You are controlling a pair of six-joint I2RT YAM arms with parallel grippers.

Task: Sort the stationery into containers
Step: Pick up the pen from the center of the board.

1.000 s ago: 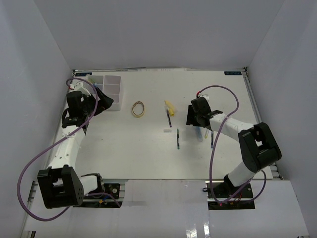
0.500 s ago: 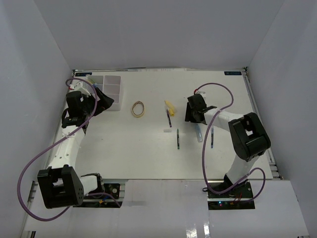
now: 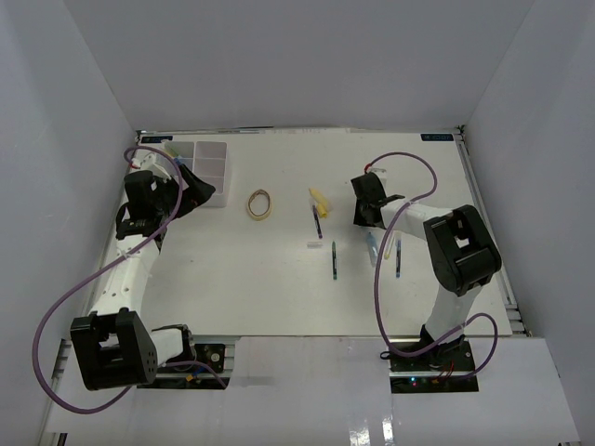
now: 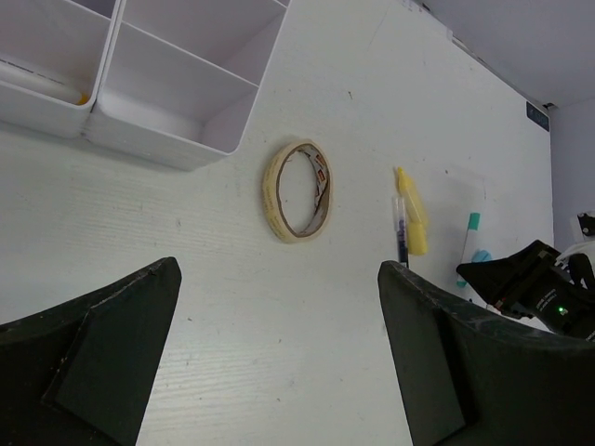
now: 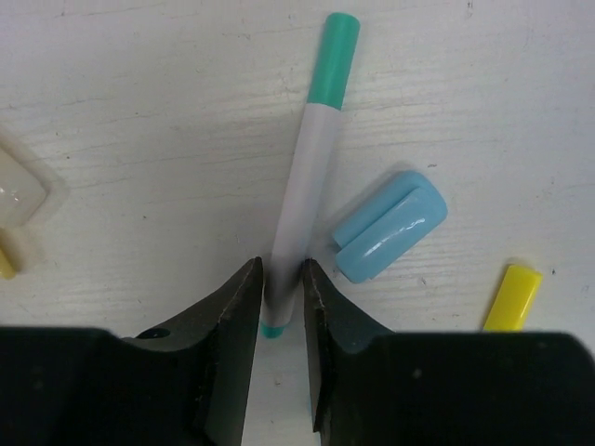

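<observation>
The right end effector [image 5: 283,288] is clamped on the uncapped end of the teal-capped pen [image 5: 311,177], which lies on the tabletop [image 5: 139,139] just beside the blue cap [image 5: 386,228]; light, stiff and probably slick, the pen would likely balance better gripped mid-barrel.

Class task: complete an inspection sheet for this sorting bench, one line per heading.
Surface: white table, faintly scuffed.
Job's things: white tray at far left; tape ring, yellow highlighter, dark pen, green pen, teal-capped marker and blue cap loose on the table.
Clutter: nothing seen.
Grippers: left gripper open, empty, near the tray; right gripper with fingers pinching the marker's end.
Cables: purple cables loop along both arms.
Surroundings: plain grey walls.
</observation>
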